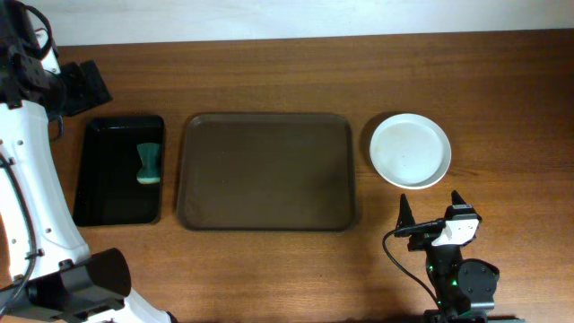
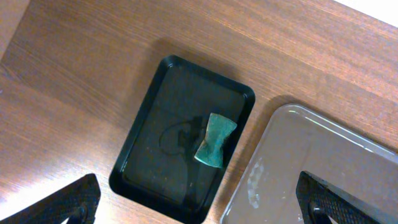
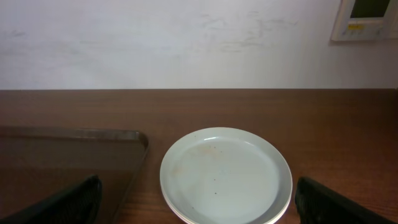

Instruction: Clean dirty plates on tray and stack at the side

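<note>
Our right gripper [image 1: 430, 205] stood wide and empty at the lower right of the overhead frame. The plates [image 1: 411, 150] sat just above it, apparently stacked beside the bare tray [image 1: 266, 170]. Our left gripper [image 2: 202, 208] hung wide and empty over the sponge [image 2: 215, 140] in the black tray [image 2: 149, 149]. We judged that the faint specks on the top plate might mean an unfinished wipe. A careless forward reach could shove the stack.

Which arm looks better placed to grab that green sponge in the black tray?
Left. The left tool hangs open over the black tray, with the sponge just below. The right tool sits near the plates, beyond the brown tray.
</note>
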Controlling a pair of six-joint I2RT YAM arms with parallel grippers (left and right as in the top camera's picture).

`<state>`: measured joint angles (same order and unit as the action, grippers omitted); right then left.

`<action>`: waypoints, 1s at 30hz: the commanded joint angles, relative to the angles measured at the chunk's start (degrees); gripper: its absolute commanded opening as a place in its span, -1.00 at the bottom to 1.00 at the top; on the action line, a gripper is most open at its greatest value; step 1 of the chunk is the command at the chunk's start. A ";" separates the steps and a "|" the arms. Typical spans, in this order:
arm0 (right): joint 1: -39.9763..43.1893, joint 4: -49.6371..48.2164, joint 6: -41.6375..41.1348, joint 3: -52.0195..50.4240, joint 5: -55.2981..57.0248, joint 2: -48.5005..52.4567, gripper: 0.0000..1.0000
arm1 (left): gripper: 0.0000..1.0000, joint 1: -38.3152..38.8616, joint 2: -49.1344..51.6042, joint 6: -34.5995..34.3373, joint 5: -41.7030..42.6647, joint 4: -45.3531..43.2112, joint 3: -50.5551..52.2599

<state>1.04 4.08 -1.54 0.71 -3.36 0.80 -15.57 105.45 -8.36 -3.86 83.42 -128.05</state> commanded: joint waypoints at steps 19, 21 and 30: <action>-0.28 0.07 -0.61 -0.39 -0.55 -0.44 0.97 | 0.98 11.30 -25.59 0.98 -6.69 -12.63 14.08; -0.28 0.07 -0.61 -0.39 -0.55 -0.44 0.97 | 0.98 11.30 -32.13 0.98 -6.21 -21.77 24.37; -0.28 0.07 -0.61 -0.39 -0.55 -0.44 0.97 | 0.98 9.25 -62.82 1.01 0.04 -56.94 73.72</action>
<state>1.04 4.14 -1.56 0.71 -3.38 0.80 -5.61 52.27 -7.97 -6.02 35.31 -69.14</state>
